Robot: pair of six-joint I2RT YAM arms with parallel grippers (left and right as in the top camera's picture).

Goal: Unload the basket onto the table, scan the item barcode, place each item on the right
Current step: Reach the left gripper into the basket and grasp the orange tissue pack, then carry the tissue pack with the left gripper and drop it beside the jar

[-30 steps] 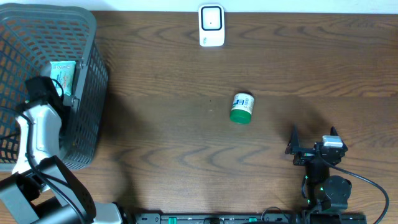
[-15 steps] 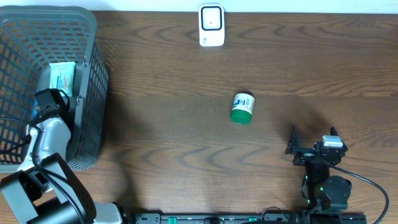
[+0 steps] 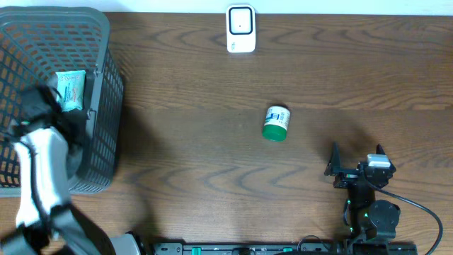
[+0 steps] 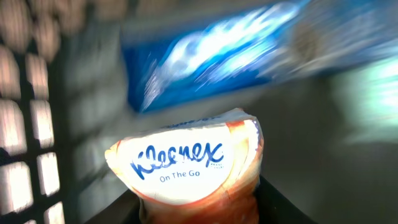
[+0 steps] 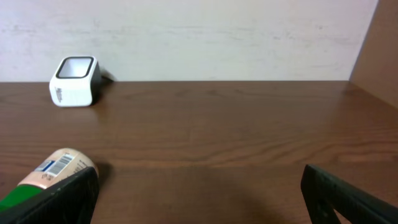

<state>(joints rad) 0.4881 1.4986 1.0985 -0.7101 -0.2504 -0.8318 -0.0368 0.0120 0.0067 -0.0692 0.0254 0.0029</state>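
Orange-edged Kleenex pack (image 4: pixel 189 165) sits pinched between the left gripper's (image 4: pixel 199 196) jaws. Right gripper (image 5: pixel 199 196) gapes wide and empty, a bottle (image 5: pixel 50 177) just left of its jaws.

A mock shop checkout: grey shopping basket (image 3: pixel 106 92) and white barcode scanner (image 3: pixel 241 30) on a wood-grain table (image 3: pixel 212 156).

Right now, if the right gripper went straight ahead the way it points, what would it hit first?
Probably nothing: the right gripper faces bare table up to the back wall. The bottle and scanner sit off to its left.
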